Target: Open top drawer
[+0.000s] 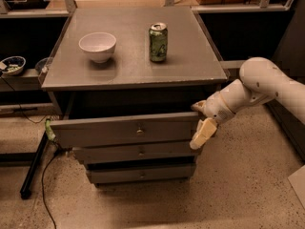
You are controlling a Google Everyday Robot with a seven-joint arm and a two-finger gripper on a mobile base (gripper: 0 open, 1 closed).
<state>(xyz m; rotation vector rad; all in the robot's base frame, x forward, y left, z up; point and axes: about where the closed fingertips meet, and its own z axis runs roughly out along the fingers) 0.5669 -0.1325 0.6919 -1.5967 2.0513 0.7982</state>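
Note:
The top drawer (100,130) is the widest of three grey drawers under a grey tabletop. It stands pulled out toward me, with a dark gap behind its front panel. Its small round metal knob (139,130) sits at the centre of the front. My gripper (202,126) is at the right end of the drawer's front panel, touching its edge, and the white arm (267,82) reaches in from the right. The inside of the drawer is hidden in shadow.
On the tabletop (190,66) stand a white bowl (97,46) and a green can (158,42). Two narrower drawers (140,152) sit below, closed. A black bar and cable (34,168) lie on the floor at the left. A shelf with a small bowl (12,65) is further left.

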